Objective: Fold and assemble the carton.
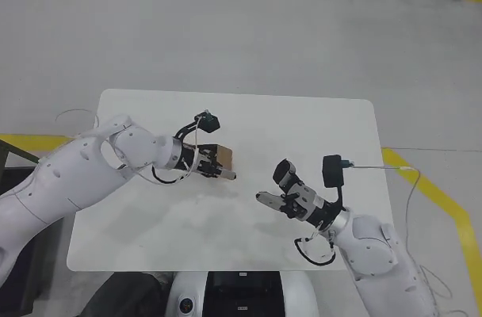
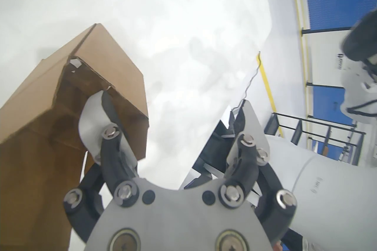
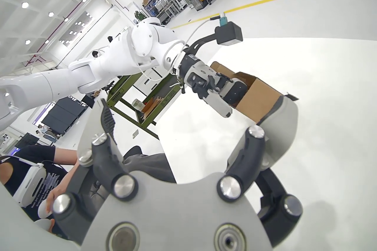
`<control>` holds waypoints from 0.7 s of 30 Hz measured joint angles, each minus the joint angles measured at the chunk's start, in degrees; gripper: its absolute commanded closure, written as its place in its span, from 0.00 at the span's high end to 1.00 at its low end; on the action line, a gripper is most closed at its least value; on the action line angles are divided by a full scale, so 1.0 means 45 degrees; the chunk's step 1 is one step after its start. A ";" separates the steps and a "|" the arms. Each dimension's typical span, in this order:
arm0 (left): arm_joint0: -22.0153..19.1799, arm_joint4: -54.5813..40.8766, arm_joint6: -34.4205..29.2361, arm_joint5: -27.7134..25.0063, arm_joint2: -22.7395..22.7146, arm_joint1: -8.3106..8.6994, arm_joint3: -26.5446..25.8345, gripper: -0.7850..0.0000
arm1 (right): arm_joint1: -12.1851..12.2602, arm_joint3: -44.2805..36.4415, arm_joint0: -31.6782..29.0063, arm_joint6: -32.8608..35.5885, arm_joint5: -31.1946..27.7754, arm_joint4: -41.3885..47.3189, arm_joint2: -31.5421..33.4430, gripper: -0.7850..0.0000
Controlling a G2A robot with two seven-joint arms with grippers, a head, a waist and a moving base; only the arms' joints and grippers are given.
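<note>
Top view: the brown carton point(image 1: 223, 150) was at the middle of the white table point(image 1: 304, 119), a little left of centre. Left wrist view: the left gripper point(image 2: 172, 108) was spread wide; 1 finger point(image 2: 94, 114) sat against the carton's open, flapped end; the other finger stood apart from it. Right wrist view: the right gripper point(image 3: 196, 103) was spread with nothing between its fingers; it stood well apart from the carton, facing it.

Left gripper point(image 2: 170, 105) spread wide, aimed across at its partner; right gripper point(image 3: 196, 102) gapes too, pointing back, apart.
</note>
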 measured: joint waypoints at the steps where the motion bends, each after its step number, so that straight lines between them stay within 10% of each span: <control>1: 0.0061 -0.0147 -0.0113 -0.0115 -0.0098 0.0030 -0.0003 1.00 | 0.0006 0.0008 0.0010 -0.0007 -0.0002 0.0041 -0.0005 1.00; 21: 0.0731 -0.4171 -0.0634 -0.1897 -0.2035 -0.0393 0.1053 1.00 | 0.0211 0.0008 -0.0389 -0.0408 -0.0337 0.0889 0.0534 1.00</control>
